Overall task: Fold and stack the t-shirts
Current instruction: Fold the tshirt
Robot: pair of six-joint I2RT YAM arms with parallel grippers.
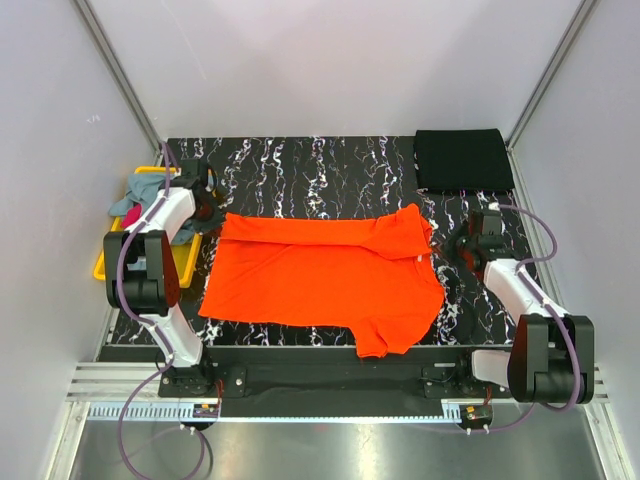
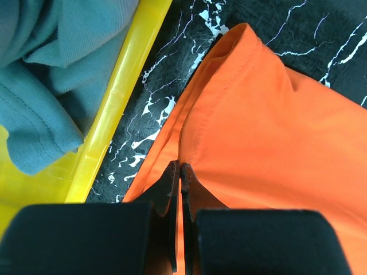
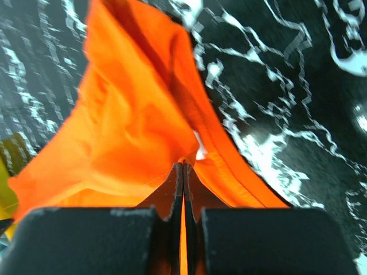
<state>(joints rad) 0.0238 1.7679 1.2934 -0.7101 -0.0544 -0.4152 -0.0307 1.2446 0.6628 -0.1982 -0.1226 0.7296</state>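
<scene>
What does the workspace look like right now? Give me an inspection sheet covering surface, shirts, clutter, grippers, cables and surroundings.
Surface: black marbled table, bare along its far edge.
Job's things: orange t-shirt spread across the middle, far edge doubled over; black t-shirt folded at the far right corner; grey-blue t-shirt and magenta t-shirt bunched in the bin.
Clutter: yellow bin at the table's left edge.
Grippers: left gripper shut on the orange t-shirt's far left corner; right gripper shut on its far right corner.
Cables: purple cables loop along both arms, clear of the cloth.
Surroundings: pale walls on three sides; metal rail at the near edge.
</scene>
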